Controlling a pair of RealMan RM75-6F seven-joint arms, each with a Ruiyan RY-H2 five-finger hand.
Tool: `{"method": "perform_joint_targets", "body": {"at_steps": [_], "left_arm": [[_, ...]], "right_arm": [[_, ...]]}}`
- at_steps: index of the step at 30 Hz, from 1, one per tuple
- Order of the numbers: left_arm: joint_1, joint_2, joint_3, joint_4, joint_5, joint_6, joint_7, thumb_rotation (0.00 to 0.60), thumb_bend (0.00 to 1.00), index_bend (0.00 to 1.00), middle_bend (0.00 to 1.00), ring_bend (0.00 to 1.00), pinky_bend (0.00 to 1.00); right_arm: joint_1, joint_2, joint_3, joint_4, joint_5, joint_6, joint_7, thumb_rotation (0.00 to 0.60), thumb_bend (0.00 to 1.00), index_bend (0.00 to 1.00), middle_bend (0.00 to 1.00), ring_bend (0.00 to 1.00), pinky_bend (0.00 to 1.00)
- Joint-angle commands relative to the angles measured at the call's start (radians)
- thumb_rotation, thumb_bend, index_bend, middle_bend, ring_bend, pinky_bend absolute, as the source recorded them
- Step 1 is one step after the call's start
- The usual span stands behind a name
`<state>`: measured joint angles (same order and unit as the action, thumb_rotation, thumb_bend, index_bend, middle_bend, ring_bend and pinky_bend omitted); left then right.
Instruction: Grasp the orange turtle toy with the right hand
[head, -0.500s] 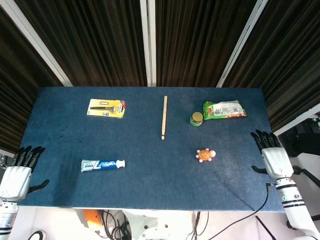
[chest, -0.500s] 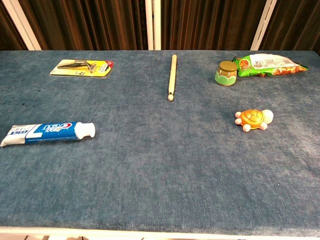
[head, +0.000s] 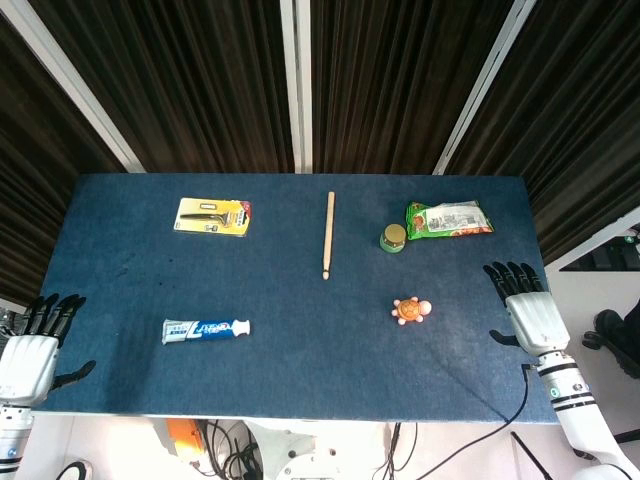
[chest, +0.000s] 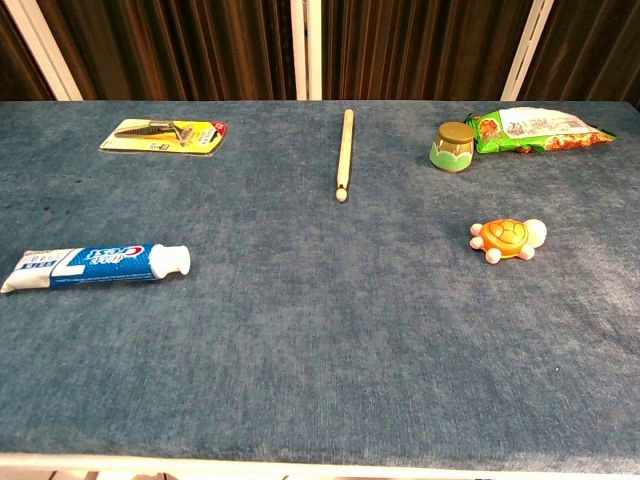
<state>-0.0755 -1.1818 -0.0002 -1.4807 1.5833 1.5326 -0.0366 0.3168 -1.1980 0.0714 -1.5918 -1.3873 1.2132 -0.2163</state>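
One orange turtle toy (head: 410, 310), two empty hands, five other items.

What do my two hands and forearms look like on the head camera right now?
Both the left hand and right hand have white, boxy backs with black fingers. The right forearm is white with a black band near the wrist, and a black cable trails beside it.

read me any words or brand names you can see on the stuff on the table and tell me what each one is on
"Crest": on the toothpaste tube.
Razor pack: print too small to read.
Green snack bag: print blurred, unreadable.
Small green jar, orange turtle toy, wooden stick: no text visible.
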Motion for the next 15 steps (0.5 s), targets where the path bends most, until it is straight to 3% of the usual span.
{"method": "perform_joint_targets", "body": {"at_steps": [1, 7, 15], "left_arm": [[-0.002, -0.002, 0.0, 0.004, -0.002, -0.005, -0.002, 0.6, 0.12, 0.09, 0.08, 0.0, 0.0], [-0.008, -0.003, 0.001, 0.002, 0.004, -0.01, 0.005, 0.6, 0.12, 0.09, 0.08, 0.0, 0.0], [-0.001, 0.007, 0.01, -0.001, -0.008, -0.022, -0.005, 0.6, 0.12, 0.09, 0.08, 0.0, 0.0]], "right_arm": [[0.046, -0.031, 0.015, 0.002, 0.027, -0.063, -0.054, 0.6, 0.04, 0.0, 0.07, 0.0, 0.0], [0.133, -0.129, 0.033, 0.05, 0.065, -0.171, -0.128, 0.6, 0.1, 0.0, 0.11, 0.01, 0.0], [0.184, -0.223, 0.027, 0.107, 0.101, -0.228, -0.189, 0.6, 0.13, 0.05, 0.17, 0.08, 0.0]]}}
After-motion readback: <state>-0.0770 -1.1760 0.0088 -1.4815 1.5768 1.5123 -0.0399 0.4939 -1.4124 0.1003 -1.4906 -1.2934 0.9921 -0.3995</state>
